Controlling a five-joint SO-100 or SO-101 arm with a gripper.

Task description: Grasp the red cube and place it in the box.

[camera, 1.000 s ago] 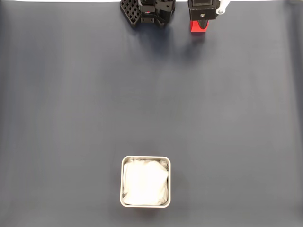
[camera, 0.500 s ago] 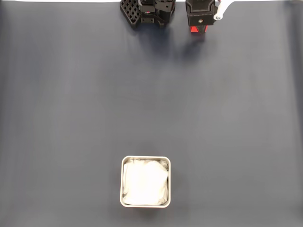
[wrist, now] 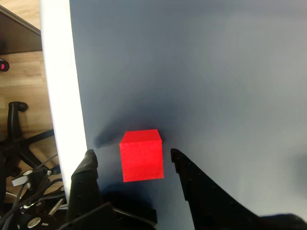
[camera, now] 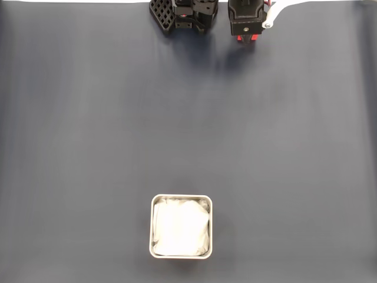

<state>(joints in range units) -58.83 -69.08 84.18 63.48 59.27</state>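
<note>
Red cube count: one red cube (wrist: 141, 155), lying on the table (wrist: 216, 72) between my two fingers (wrist: 178, 160) in the wrist view.
Box count: one box (camera: 181, 226), a silver-rimmed tin with a white crumpled lining, well apart from my claw, at the opposite edge of the table in the fixed view.
My claw (wrist: 130, 157): spread wide, one finger on each side of the cube, a sliver of gap showing on both sides, so I grip nothing.
Cube seen from above: a sliver of red (camera: 245, 39) peeks out under my claw (camera: 246, 36) at the table's top edge in the fixed view.
Beside my claw: my own black base (camera: 185, 16) sits just to the left in the fixed view.
Beyond the cube: the table's white edge (wrist: 60, 86), then wooden floor (wrist: 24, 81) with a black chair base (wrist: 19, 139).
Between claw and box: bare dark table surface.
</note>
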